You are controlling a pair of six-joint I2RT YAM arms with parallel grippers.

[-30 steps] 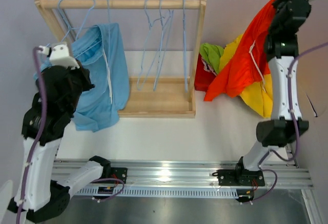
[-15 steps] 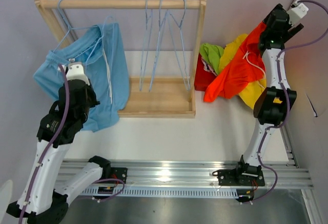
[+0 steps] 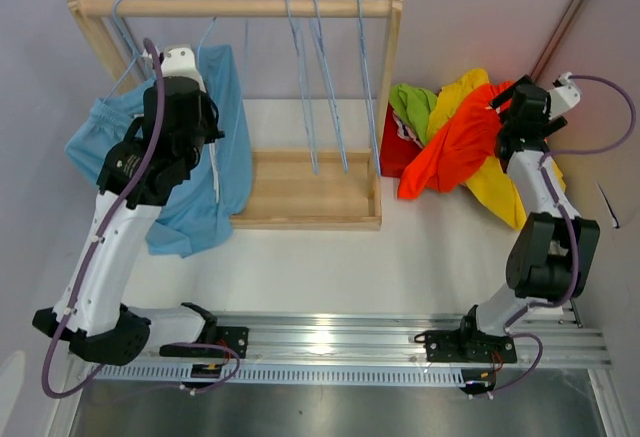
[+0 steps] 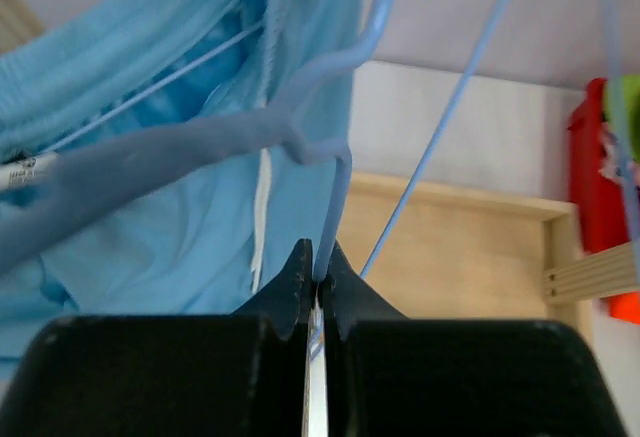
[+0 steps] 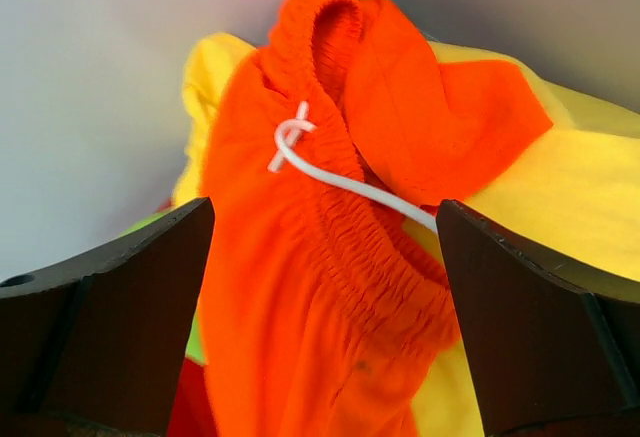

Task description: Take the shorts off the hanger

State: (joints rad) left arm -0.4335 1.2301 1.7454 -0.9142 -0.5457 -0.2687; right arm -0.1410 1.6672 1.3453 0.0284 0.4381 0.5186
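Light blue shorts (image 3: pixel 228 147) hang at the left end of the wooden rack (image 3: pixel 240 6), still threaded on a light blue hanger (image 4: pixel 335 197). My left gripper (image 3: pixel 198 57) (image 4: pixel 318 262) is shut on another hanger's thin wire, just under its bend. The blue shorts (image 4: pixel 150 247) fill the left of that wrist view. At the right, orange-red shorts (image 3: pixel 455 147) (image 5: pixel 300 337) lie on a pile with yellow shorts (image 3: pixel 505 192) (image 5: pixel 580 177) and lime green shorts (image 3: pixel 412 107). My right gripper (image 3: pixel 503 107) (image 5: pixel 322 222) hovers open over the orange waistband, holding nothing.
Several empty blue hangers (image 3: pixel 320 87) dangle from the rod over the rack's wooden base (image 3: pixel 310 197). Another hanger (image 3: pixel 122 32) hooks over the rod's left end. A red patterned piece (image 3: pixel 395 152) lies under the pile beside the rack's right post. Grey walls stand close behind.
My right gripper opened, let the orange-red shorts fall on the pile and came down over them. My left arm moved toward the rod, still shut on the hanger.
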